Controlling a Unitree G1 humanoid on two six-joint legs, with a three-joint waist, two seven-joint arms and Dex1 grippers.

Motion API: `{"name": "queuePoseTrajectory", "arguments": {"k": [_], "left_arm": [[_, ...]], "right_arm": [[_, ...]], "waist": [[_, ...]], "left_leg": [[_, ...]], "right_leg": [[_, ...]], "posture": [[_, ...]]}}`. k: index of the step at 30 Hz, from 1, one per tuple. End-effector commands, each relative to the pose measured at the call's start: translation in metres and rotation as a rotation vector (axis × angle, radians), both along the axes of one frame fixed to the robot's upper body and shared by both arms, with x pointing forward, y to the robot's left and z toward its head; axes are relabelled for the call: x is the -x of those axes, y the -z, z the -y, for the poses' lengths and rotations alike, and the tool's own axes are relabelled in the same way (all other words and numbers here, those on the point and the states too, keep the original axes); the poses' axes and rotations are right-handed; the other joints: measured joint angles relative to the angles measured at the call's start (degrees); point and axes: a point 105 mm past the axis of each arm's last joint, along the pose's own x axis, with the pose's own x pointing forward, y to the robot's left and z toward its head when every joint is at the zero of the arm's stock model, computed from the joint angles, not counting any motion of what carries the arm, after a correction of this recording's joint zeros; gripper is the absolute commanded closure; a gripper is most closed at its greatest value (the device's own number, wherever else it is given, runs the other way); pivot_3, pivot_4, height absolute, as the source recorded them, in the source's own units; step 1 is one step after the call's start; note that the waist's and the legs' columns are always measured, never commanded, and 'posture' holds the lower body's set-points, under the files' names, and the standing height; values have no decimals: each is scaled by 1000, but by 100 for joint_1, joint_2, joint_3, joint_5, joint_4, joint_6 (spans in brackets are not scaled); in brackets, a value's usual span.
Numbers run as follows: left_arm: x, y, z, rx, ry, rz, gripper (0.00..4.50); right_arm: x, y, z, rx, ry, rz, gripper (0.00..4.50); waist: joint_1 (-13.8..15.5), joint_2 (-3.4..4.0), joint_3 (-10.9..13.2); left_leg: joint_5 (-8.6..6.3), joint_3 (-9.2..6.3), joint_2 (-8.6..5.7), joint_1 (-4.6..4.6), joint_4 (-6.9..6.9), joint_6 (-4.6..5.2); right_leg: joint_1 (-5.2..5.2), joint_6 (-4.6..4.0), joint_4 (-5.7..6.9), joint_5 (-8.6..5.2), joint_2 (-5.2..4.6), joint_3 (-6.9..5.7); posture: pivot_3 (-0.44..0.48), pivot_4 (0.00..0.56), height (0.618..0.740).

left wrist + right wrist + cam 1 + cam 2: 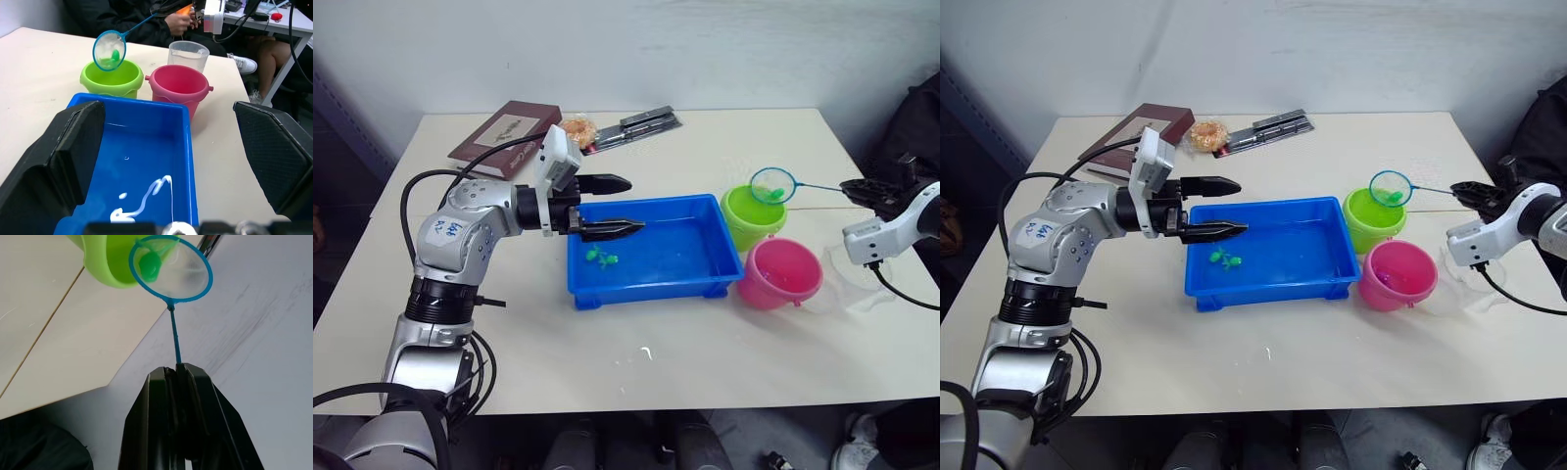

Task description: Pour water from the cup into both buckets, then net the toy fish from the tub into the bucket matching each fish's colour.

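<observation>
The blue tub (651, 257) sits mid-table with a green toy fish (601, 258) lying in its left part. Over the tub's left end my left gripper (635, 204) hangs open and empty. Right of the tub stand the two buckets, the lime green bucket (751, 215) behind and the pink bucket (781, 272) in front. My right gripper (175, 369) is shut on the net's thin handle. The net hoop (771, 185) hovers over the green bucket's rim with a green fish (149, 265) in its mesh. The clear cup (188, 53) stands just right of the pink bucket.
At the table's far side lie a brown book (506, 137), a small wrapped snack (578, 129) and a dark flat packet (641, 125). A seated person (122, 17) is beyond the table's right edge.
</observation>
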Motion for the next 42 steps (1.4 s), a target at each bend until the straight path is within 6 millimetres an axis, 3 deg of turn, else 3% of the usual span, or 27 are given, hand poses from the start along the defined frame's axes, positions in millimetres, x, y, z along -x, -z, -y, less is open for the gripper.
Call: {"name": "queuePoseTrajectory", "arguments": {"k": [1, 4, 8, 12, 15, 17, 21, 25, 32, 37, 42], "left_arm": [[3, -8, -4, -1, -4, 40, 11], [3, -8, -5, -6, -9, 41, 11], [4, -6, -8, -21, -18, 39, 11], [2, 9, -29, -64, -82, -3, 11], [7, 19, -53, -98, -143, -37, 11], [13, 26, -69, -123, -188, -54, 11], [25, 37, -92, -179, -259, -81, 11], [38, 43, -110, -203, -331, -98, 11], [50, 39, -126, -190, -417, -117, 11], [57, 36, -125, -188, -423, -129, 11], [56, 33, -121, -200, -426, -114, 11]], "right_arm": [[4, -5, -9, 49, -67, 8, 4500], [-4, -23, 6, 1, 24, 75, 4500], [-3, -18, 3, -81, 5, 31, 4500], [-4, -32, -10, -486, 30, -62, 4500], [-1, -19, -37, -898, 59, -346, 4500], [9, -2, -61, -1056, 99, -581, 4500], [27, 31, -90, -1046, 203, -856, 4500], [22, 56, -105, -979, 274, -946, 4500], [10, 70, -135, -911, 234, -1013, 4500], [1, 72, -144, -881, 226, -1012, 4500], [-15, 93, -161, -811, 221, -1032, 4500]], "waist": [[1, 0, 0], [-3, 0, 0], [-2, 0, 0], [-33, -1, 0], [-97, -1, 1], [-123, 0, 0], [-96, 2, 0], [-69, 1, 0], [6, 1, 0], [27, 1, 0], [-9, -2, -1]], "left_leg": [[0, 0, 0, 1, 0, 0], [0, -2, 2, 0, 0, 0], [0, -3, 3, 0, 0, 1], [1, -5, 3, 0, -2, 2], [1, -11, 12, 4, 2, 2], [1, -22, 17, 1, 4, 2], [-2, -37, 17, -2, 5, 1], [-6, -47, 8, -3, 5, 4], [-8, -46, 4, -10, 1, 3], [-7, -48, 3, -12, 2, 3], [-7, -47, 3, -8, 2, 3]], "right_leg": [[0, 0, 0, 0, 0, 0], [0, 0, 0, 0, 1, 0], [1, 0, -1, 0, 1, 0], [4, 0, -4, 0, 2, -3], [12, 0, -2, 0, 2, -8], [12, -1, 1, 0, -1, -16], [11, -9, 3, -4, -15, -25], [12, -10, -3, -5, -28, -30], [4, -11, -7, -6, -29, -34], [4, -11, -7, -6, -29, -37], [6, -11, -4, -6, -27, -37]], "posture": [[0, 150, 740], [0, 150, 740], [0, 150, 740], [0, 150, 740], [0, 150, 740], [0, 150, 740], [0, 150, 740], [0, 150, 740], [0, 150, 740], [0, 150, 740], [0, 150, 740]]}}
